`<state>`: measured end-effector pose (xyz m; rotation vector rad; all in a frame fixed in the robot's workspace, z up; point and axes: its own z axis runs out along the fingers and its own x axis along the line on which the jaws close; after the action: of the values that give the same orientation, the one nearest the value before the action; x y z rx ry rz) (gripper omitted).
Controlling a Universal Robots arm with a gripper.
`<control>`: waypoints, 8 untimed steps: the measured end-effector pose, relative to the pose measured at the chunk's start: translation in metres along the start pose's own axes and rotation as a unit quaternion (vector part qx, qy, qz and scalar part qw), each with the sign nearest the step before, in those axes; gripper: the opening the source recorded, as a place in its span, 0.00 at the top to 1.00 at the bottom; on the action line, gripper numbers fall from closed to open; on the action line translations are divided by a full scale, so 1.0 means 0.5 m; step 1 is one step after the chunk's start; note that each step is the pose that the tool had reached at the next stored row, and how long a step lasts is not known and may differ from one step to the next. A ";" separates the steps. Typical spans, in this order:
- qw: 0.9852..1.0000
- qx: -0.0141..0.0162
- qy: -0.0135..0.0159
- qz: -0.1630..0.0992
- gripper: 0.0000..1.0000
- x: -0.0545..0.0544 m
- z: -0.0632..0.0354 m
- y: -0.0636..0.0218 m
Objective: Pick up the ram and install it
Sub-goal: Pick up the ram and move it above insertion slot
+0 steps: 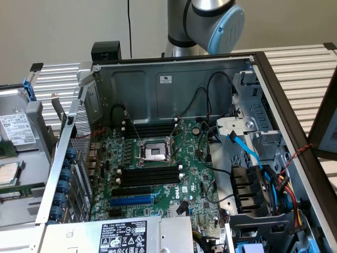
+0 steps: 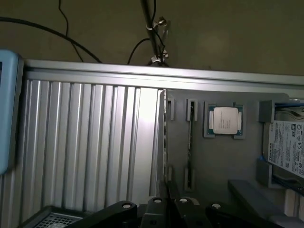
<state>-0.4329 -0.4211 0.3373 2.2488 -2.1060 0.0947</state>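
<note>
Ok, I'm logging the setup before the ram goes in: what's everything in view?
case: one, grey, open, middle of the exterior view
motherboard: one, green, inside case
memory slots: two banks, black, on motherboard
expansion slot: one, blue, on motherboard
cables: several, blue, black, red, case's exterior-view right
tray: one, grey, beside case
ram: two, dark, on edge, one in gripper, one in tray
CPU: one, silver, in tray
drive: one, white-labelled, in tray
arm: one, grey, blue cap, behind case
gripper: one, black, over tray holding ram
</note>
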 end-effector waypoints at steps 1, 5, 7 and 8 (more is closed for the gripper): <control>1.000 0.000 0.000 0.000 0.87 0.000 -0.001 -0.002; 1.000 0.000 0.000 0.000 0.87 0.004 -0.031 -0.017; 1.000 0.000 0.000 0.000 0.87 0.006 -0.049 -0.024; 1.000 0.000 0.000 0.000 0.87 0.007 -0.059 -0.029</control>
<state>-0.4186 -0.4211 0.3670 2.2486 -2.1063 0.0946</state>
